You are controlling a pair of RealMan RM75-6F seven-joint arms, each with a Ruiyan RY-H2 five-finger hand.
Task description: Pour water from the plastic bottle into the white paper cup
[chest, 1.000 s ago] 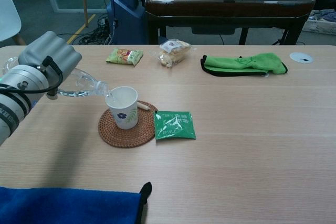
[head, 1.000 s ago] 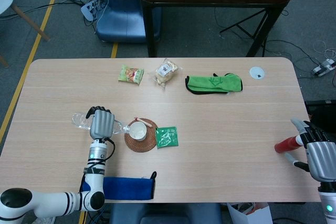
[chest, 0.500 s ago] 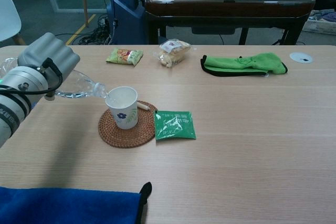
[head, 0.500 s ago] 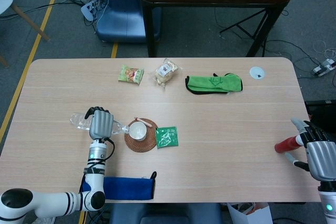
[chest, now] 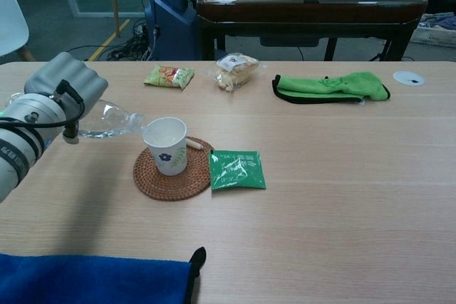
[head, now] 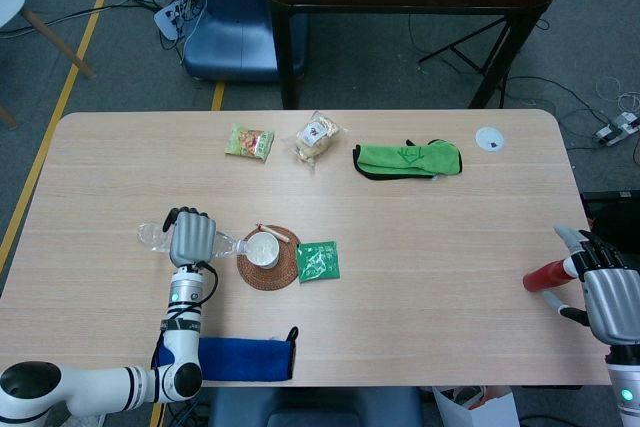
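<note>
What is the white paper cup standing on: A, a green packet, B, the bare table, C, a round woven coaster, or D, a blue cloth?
C: the white paper cup stands on the round woven coaster, with the green packet lying beside it.

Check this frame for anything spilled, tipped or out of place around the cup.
Nothing stands out. The white paper cup stands upright on the round woven coaster, no water shows on the wooden table, and the left hand holds the clear plastic bottle tilted with its mouth at the cup's rim.
</note>
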